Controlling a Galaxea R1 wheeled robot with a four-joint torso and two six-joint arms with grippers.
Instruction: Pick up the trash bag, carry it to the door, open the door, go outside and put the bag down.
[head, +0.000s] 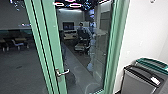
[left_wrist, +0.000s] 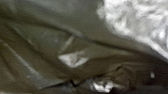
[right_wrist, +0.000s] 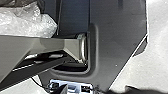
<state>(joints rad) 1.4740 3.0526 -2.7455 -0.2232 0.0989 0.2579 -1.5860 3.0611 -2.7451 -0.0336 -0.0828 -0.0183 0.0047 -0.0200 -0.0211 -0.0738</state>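
Filling much of the left wrist view, the trash bag (left_wrist: 45, 47) lies close to that wrist, a dark, creased film beside crumpled clear plastic (left_wrist: 142, 20). It looks thin, soft and slippery, probably light for its bulk, and easy to tear; I'd take it by the gathered neck, a good bunch of folds rather than one layer, and let the weight hang straight. I cannot tell how far the left gripper is open or whether it has hold of the bag. In the head view the lever handle (head: 64, 72) sits near seven o'clock on the green-framed door (head: 53, 37), which seems shut; a person (head: 81, 25) shows small in the glass at twelve, and bins (head: 137, 81) stand around four. The right gripper's opening and hold, too, I cannot tell.
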